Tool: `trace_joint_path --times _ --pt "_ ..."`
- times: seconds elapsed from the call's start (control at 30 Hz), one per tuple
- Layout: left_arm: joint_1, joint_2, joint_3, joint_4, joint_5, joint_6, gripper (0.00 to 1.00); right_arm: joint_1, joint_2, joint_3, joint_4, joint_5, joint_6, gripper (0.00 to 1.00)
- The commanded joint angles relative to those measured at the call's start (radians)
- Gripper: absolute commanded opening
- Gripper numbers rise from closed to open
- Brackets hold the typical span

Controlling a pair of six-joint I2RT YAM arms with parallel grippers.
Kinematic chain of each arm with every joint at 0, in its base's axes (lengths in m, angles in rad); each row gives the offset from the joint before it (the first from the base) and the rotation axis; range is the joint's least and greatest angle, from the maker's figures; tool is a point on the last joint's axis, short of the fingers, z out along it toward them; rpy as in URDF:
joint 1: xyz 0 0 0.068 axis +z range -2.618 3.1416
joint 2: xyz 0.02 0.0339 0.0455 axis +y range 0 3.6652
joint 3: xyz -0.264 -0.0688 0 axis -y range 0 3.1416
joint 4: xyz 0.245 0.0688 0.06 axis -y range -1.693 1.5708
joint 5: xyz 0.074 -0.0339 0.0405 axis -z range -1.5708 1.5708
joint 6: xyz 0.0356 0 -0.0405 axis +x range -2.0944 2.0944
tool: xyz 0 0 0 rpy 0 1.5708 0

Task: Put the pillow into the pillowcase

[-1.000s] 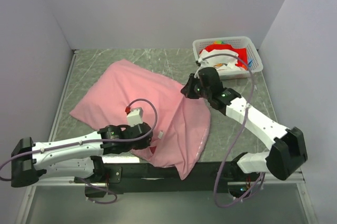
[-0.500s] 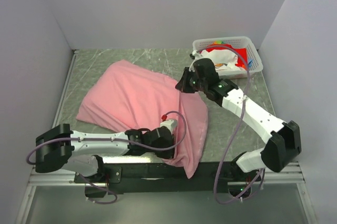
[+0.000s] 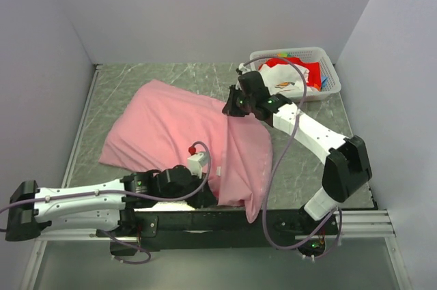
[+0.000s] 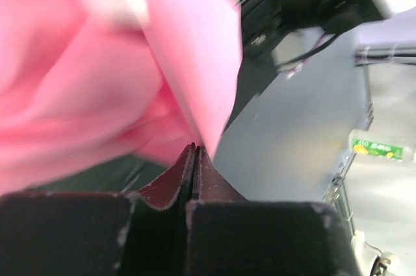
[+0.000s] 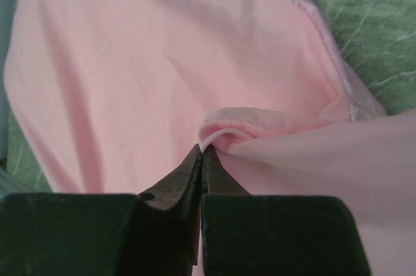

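Observation:
The pink pillowcase (image 3: pixel 174 129) lies bulging across the table, and its near right end hangs over the front edge. No cream pillow shows in any view. My left gripper (image 3: pixel 214 179) is at that near end, shut, with pink fabric running into its tips (image 4: pixel 194 149). My right gripper (image 3: pixel 229 107) is at the pillowcase's far right edge, shut on a raised fold of the pink fabric (image 5: pixel 224 126). The cloth stretches between the two grippers.
A white basket (image 3: pixel 328 65) with red and white items stands at the back right, just behind the right arm. The green marbled tabletop (image 3: pixel 300 160) shows right of the pillowcase. Grey walls close in the left, back and right.
My right gripper has moved back and to the left with the fold in it. My left arm swung right, then drew back left, staying at the pillowcase's near end.

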Motion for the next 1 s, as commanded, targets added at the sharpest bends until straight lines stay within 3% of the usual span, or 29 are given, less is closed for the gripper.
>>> trace_joint_path --times 0.0,0.1,0.2,0.23,0.3,0.4,0.5,0.53,0.67,0.7,0.8,0.97 --pt "-0.014 -0.132 -0.072 -0.116 0.007 -0.099 0.01 -0.006 0.080 0.082 0.033 0.089 -0.030 0.00" --pt "-0.017 -0.224 -0.091 -0.179 -0.001 -0.115 0.04 -0.003 0.154 0.128 0.010 0.127 -0.040 0.01" --pt "-0.015 -0.223 -0.049 -0.214 -0.064 -0.072 0.50 -0.005 0.206 0.159 0.001 0.124 -0.042 0.07" --pt "-0.015 -0.182 -0.002 -0.228 -0.078 -0.054 0.58 -0.008 0.211 0.164 -0.010 0.127 -0.042 0.11" --pt "-0.015 -0.125 0.044 -0.258 -0.142 -0.012 0.72 -0.006 0.196 0.148 -0.010 0.148 -0.045 0.31" --pt "-0.015 0.014 0.127 -0.301 -0.273 -0.015 0.74 -0.014 0.112 0.102 -0.012 0.180 -0.051 0.57" --pt "-0.017 0.168 0.153 -0.256 -0.329 -0.010 0.68 -0.014 -0.019 0.032 -0.016 0.254 -0.050 0.78" --pt "-0.015 0.195 0.156 -0.239 -0.332 -0.006 0.66 -0.015 -0.089 -0.018 -0.012 0.262 -0.048 0.90" --pt "-0.009 0.326 0.175 -0.219 -0.366 0.000 0.40 -0.032 -0.223 -0.164 -0.003 0.302 -0.016 0.95" --pt "-0.009 0.343 0.178 -0.211 -0.365 0.005 0.23 -0.034 -0.246 -0.207 0.023 0.303 -0.008 0.96" --pt "-0.004 0.387 0.173 -0.182 -0.349 0.014 0.01 -0.034 -0.315 -0.388 0.097 0.274 0.038 0.95" --pt "-0.003 0.335 0.158 -0.197 -0.314 0.022 0.01 -0.043 -0.421 -0.697 0.186 0.270 0.113 0.92"
